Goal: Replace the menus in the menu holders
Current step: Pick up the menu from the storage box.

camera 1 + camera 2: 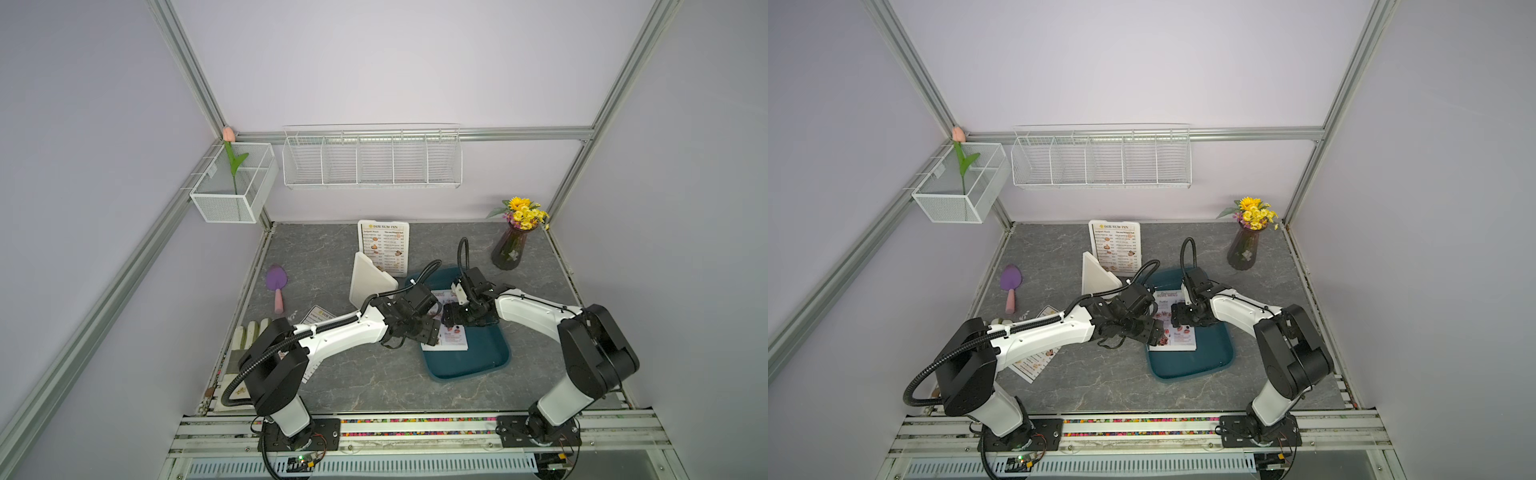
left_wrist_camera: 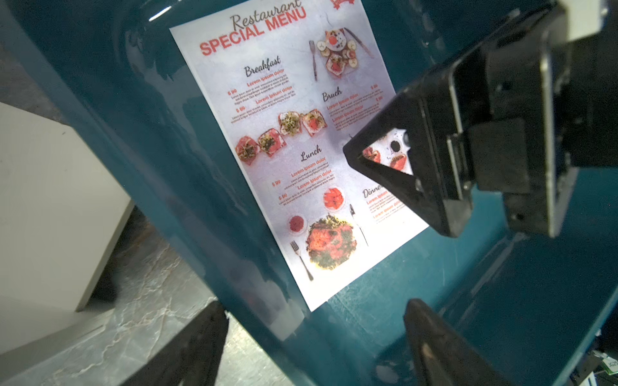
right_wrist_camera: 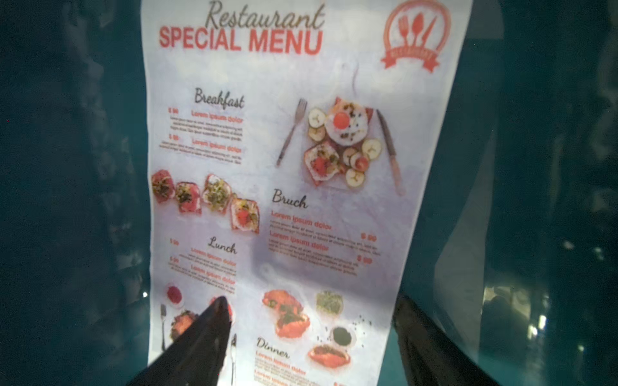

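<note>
A "SPECIAL MENU" sheet (image 1: 453, 338) lies flat in the teal tray (image 1: 478, 361). My left gripper (image 2: 314, 337) is open and straddles the tray's wall near the sheet's corner, one finger outside it and one inside. My right gripper (image 3: 311, 320) is open low over the sheet's (image 3: 284, 183) dinner end, with one finger above the paper and the other past its edge. One menu holder (image 1: 384, 247) stands upright at the back with a "DIM SUM INN" menu in it. A second holder (image 1: 370, 282) lies beside it, back showing. A loose "DIM SUM INN" sheet (image 1: 1034, 361) lies under my left arm.
A purple trowel (image 1: 276, 286) and pale gloves (image 1: 249, 336) lie at the left edge of the grey table. A dark vase of yellow flowers (image 1: 513, 245) stands at the back right. A wire rack (image 1: 372, 158) and a mesh box (image 1: 235, 183) hang on the walls.
</note>
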You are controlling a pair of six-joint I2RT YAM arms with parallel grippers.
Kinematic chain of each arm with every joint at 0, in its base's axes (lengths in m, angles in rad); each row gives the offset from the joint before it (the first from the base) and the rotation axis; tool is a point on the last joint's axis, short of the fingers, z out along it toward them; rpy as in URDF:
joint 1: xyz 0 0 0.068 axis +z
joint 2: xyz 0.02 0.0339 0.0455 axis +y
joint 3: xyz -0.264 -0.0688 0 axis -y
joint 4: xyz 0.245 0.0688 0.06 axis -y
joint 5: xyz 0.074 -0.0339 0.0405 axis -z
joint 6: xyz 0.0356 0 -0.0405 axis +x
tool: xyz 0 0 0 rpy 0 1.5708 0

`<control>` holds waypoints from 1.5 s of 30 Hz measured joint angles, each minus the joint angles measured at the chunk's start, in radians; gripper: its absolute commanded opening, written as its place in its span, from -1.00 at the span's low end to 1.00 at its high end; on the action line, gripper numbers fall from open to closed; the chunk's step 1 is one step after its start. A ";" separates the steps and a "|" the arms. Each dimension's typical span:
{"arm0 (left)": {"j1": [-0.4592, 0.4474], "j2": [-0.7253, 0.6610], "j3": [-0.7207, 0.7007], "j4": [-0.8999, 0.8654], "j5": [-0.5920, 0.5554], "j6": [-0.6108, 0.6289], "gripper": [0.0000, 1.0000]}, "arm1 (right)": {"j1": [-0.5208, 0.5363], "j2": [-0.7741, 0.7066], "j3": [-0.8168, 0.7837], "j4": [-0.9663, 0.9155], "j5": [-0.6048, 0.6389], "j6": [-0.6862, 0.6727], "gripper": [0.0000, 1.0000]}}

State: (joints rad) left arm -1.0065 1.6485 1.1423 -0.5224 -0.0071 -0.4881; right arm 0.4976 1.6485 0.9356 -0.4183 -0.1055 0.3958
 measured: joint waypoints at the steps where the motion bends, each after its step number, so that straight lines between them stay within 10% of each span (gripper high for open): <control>1: 0.000 0.002 0.001 -0.001 0.000 0.000 0.69 | 0.003 -0.001 0.000 0.003 -0.003 0.001 0.43; 18: -0.001 0.040 0.064 -0.036 -0.020 0.000 0.66 | 0.043 -0.064 -0.080 0.062 -0.115 0.040 0.20; 45: -0.014 0.071 0.074 -0.112 -0.173 -0.079 -0.28 | 0.028 -0.077 -0.105 0.087 -0.136 0.050 0.15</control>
State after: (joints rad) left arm -1.0210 1.7199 1.2167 -0.6342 -0.1799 -0.5674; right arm 0.5259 1.5719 0.8307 -0.3309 -0.2413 0.4458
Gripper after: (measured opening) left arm 0.393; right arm 0.576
